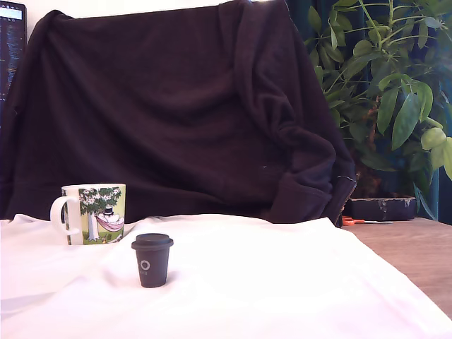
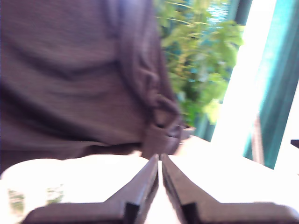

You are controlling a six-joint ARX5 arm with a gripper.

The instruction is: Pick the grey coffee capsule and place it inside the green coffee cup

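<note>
Grey coffee capsule [image 1: 152, 260] is standing upright, out of the wrist view, while the claw [image 2: 160, 164] is hanging nearly closed, empty, facing the dark cloth [image 2: 70, 79].

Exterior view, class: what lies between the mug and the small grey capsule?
Nothing but bare white cloth. In the exterior view the capsule stands apart from the mug, nearer the camera and towards that view's right.

Gripper [image 2: 160, 163]: seen only in the wrist view, two dark wedge-shaped fingers [image 2: 140, 184] lying side by side, tips drawn together with a hairline gap, nothing between them; arm and gripper outside the exterior view.
</note>
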